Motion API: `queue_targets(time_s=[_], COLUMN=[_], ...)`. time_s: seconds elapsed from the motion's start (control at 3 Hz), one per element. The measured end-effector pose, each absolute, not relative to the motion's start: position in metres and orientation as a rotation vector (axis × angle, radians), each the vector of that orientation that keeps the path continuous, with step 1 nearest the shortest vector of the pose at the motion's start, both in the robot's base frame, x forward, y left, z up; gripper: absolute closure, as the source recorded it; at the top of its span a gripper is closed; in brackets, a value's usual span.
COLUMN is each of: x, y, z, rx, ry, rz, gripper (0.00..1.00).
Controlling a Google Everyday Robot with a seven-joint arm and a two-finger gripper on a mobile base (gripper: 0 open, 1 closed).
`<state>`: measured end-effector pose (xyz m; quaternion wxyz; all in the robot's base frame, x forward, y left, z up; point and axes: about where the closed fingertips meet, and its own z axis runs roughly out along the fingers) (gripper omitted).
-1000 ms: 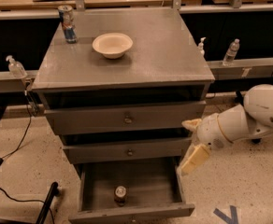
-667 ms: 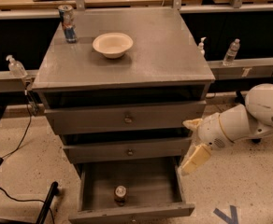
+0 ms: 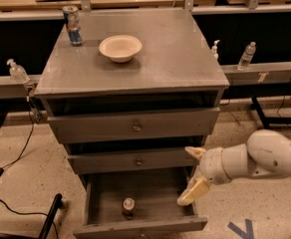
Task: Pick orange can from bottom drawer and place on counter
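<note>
Claw (image 3: 194, 174) spread beside bottom drawer (image 3: 153, 193); one orange can (image 3: 128, 207) inside.

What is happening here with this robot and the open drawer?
The robot arm seems to be going for the orange can, which stands upright near the front of the bottom drawer, pulled open. The gripper is open and empty, by the drawer's right edge in this view, not yet touching the can. The counter above holds a bowl and a blue and red can.
</note>
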<state>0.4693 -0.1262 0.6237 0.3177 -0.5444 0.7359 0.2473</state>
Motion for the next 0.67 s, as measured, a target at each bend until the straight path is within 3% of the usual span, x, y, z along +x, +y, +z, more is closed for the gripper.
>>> queue_targets(time_s=[0.33,0.67], x=[0.462,0.482], y=[-0.098,-0.095], z=[0.551,0.537], rx=[-1.33,-1.26], ry=[1.806,1.764], rz=[0.636,0.617], gripper=[0.0,0.0])
